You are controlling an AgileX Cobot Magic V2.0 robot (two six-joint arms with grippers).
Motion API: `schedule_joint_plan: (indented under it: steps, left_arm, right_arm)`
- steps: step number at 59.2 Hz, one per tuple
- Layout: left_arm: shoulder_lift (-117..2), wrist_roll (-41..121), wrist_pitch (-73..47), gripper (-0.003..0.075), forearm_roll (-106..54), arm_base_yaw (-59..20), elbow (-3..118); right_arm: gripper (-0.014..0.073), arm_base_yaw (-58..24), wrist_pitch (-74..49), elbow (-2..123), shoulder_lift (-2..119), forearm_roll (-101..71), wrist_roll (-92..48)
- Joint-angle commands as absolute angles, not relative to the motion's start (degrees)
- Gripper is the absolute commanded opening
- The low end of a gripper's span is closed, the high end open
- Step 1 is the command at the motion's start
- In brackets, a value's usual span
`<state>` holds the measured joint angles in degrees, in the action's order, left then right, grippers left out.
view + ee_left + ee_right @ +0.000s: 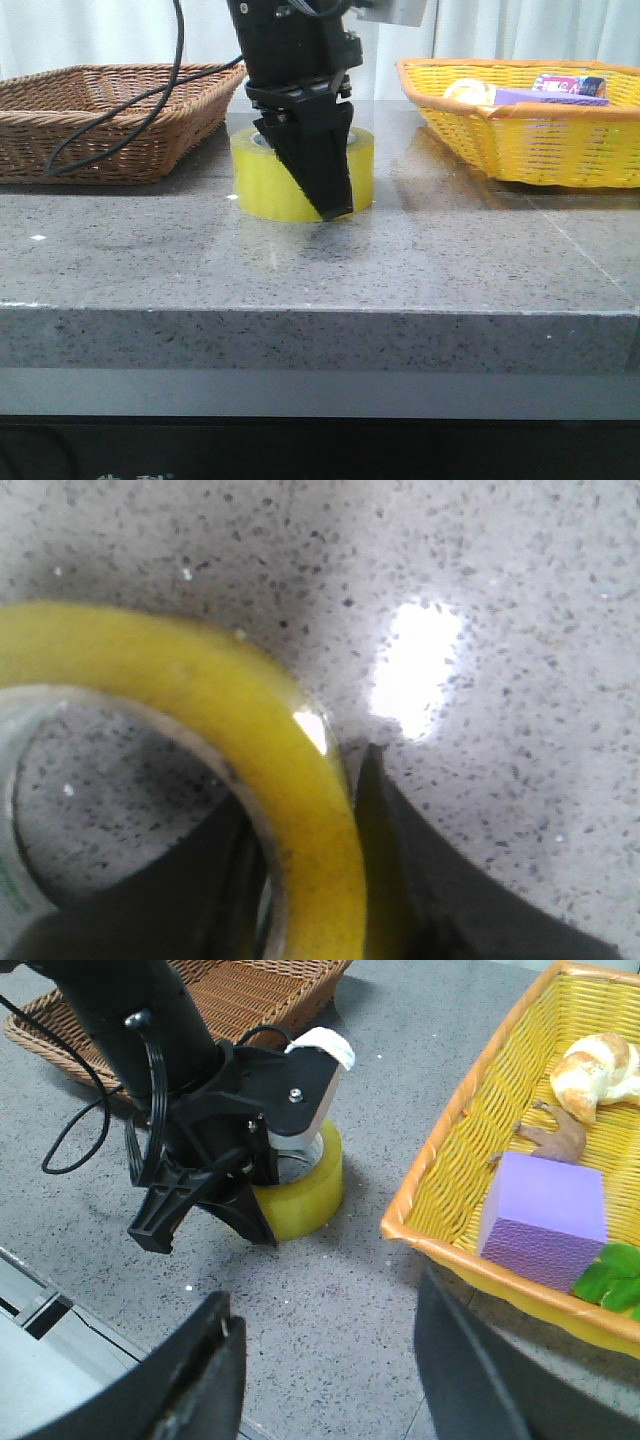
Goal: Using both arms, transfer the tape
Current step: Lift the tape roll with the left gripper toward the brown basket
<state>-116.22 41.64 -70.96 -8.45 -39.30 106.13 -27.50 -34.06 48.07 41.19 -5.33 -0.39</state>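
Observation:
The wide yellow tape roll (pixel 262 175) stands flat on the grey speckled table, between the two baskets. My left gripper (pixel 320 205) comes down on it from above, one finger inside the core and one against the outer wall. In the left wrist view the two dark fingers (pixel 420 880) press the yellow wall (pixel 200 680) from both sides. The right wrist view shows the roll (pixel 305 1195) under the left gripper (pixel 215 1230). My right gripper (pixel 325 1300) is open and empty above the table, to the right of the roll and apart from it.
A brown wicker basket (pixel 100 120) stands at the back left, with a black cable hanging from my left arm in front of it. A yellow basket (pixel 520 130) at the back right holds a purple block (pixel 545 1220), a bread roll (pixel 595 1070) and green leaves. The table's front edge (pixel 320 312) is near.

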Motion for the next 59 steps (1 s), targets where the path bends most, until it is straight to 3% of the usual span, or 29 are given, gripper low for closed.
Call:
schedule_joint_plan:
  steps: [1,32,59]
  left_arm:
    - [-113.08,40.84,-71.04,0.0116,-9.26,-39.75,108.8]
    - [-112.83,28.68,-73.61,0.0117,-2.09,-39.24,124.83]
    - [-112.02,13.89,-73.61,0.0117,-0.39,-27.3,129.19]
  right_arm:
    - [0.0413,-27.27,-30.08,49.59,41.0,-5.18,-0.76]
    - [0.0413,-27.27,-30.08,49.59,41.0,-5.18,-0.76]
    - [0.0413,-27.27,-30.08,49.59,41.0,-5.18,-0.76]
